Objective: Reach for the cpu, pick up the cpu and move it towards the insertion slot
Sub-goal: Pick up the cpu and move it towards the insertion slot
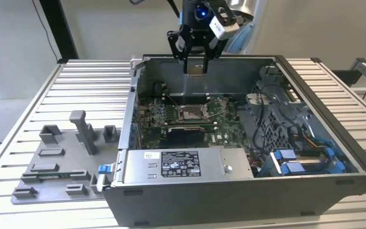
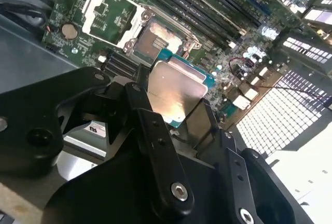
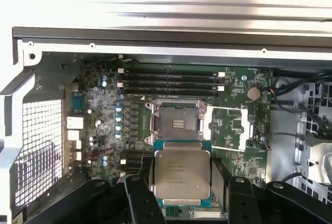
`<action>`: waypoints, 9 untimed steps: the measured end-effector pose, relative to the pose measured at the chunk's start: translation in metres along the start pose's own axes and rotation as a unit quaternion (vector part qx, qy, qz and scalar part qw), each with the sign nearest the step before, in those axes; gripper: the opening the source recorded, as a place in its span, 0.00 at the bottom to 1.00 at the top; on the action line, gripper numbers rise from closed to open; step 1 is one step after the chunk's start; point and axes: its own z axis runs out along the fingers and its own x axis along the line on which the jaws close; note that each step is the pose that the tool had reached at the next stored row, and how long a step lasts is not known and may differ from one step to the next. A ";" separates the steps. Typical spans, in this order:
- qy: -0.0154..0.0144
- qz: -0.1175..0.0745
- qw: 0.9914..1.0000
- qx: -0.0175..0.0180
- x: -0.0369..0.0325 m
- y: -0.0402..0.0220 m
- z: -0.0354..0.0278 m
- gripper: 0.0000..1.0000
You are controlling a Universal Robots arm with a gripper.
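Note:
The cpu, a flat silvery square chip with a teal-green rim, is held between my gripper's black fingers in both wrist views. In the exterior view the gripper hangs high above the open computer case with the chip at its tip. The insertion slot is a square socket with a metal frame, open in the middle of the green motherboard, straight below and some way from the chip. It also shows in the wrist views.
The grey computer case lies open on a slatted metal table, with its power supply at the front and blue-clipped drive bays on the exterior view's right. A grey fixture plate with upright blocks sits on the exterior view's left. Memory slots run beside the socket.

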 end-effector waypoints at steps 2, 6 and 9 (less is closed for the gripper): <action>0.000 0.000 1.000 0.001 -0.0001 0.0001 0.0018 0.00; 0.000 0.000 1.000 0.002 0.0000 0.0001 0.0031 0.00; 0.000 0.000 1.000 0.002 0.0000 0.0002 0.0037 0.00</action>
